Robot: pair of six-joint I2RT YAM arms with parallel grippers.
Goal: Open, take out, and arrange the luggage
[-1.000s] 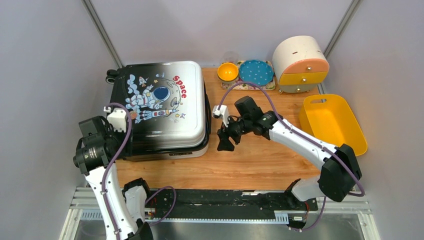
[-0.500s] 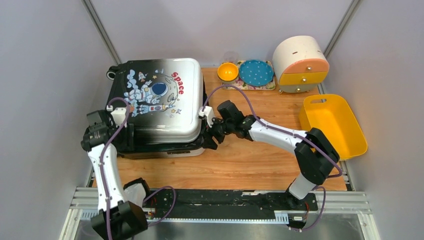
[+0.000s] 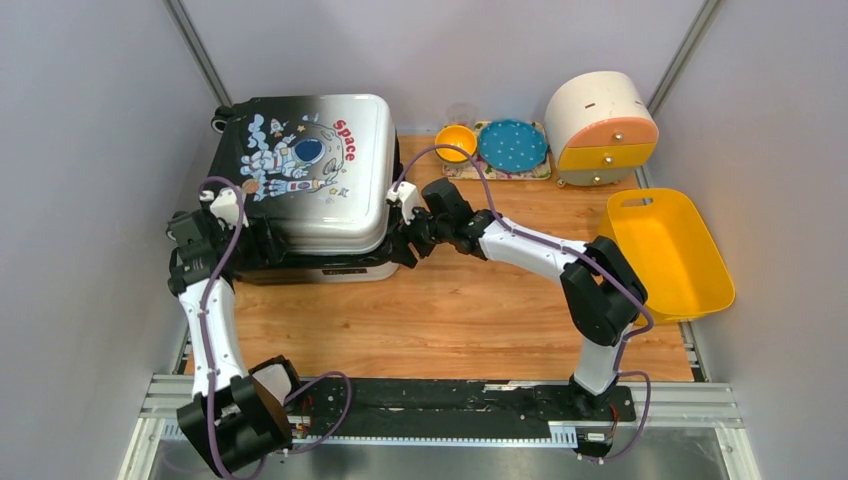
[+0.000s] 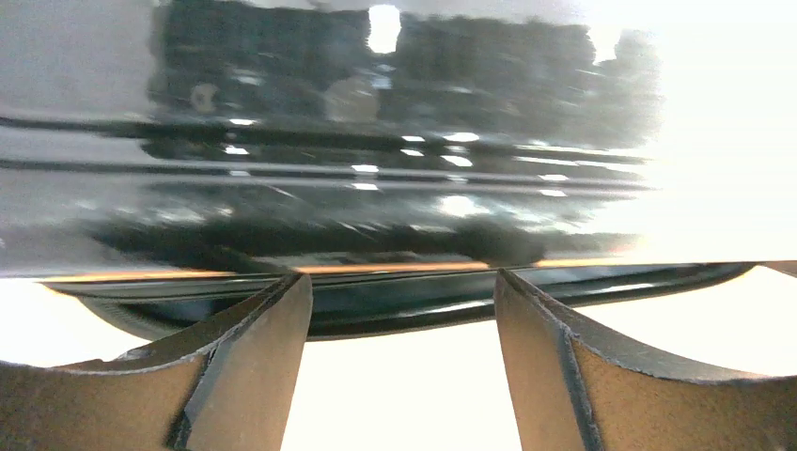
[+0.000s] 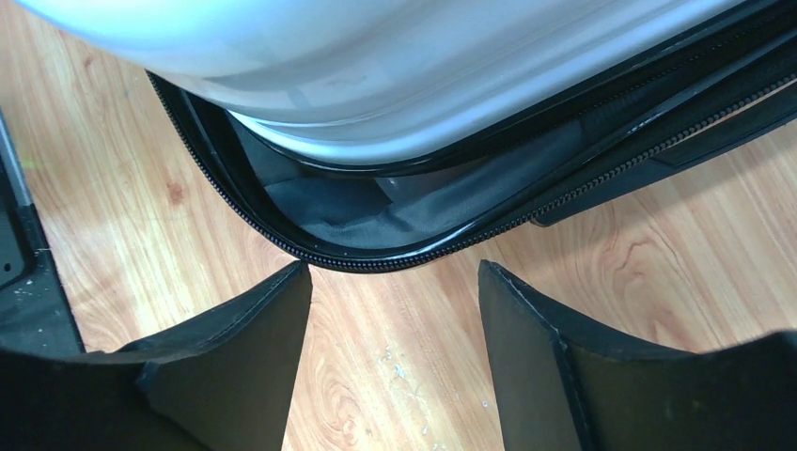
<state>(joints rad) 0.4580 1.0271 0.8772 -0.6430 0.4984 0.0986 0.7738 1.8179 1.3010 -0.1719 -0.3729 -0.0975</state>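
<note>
Within the last second the suitcase (image 3: 300,170), which stood at the far left corner of the worktop (image 3: 470,310), had been pushed back toward the far edge. Its printed lid (image 3: 320,210), still lying almost flat on the lower shell (image 3: 345,272), had slid back together with it.

Both arms had closed in on it. The left gripper (image 3: 262,243) pressed in at the lid's left side and the right gripper (image 3: 402,245) had come across from the open wood to its right side.

Each pincer stood wide apart with nothing between its fingers. From the right wrist, a gap showed between lid (image 5: 376,85) and zip rim, with dark lining (image 5: 376,221) inside.

I judged the opening to be underway but far from done, with the lid still lying on the lower shell.
</note>
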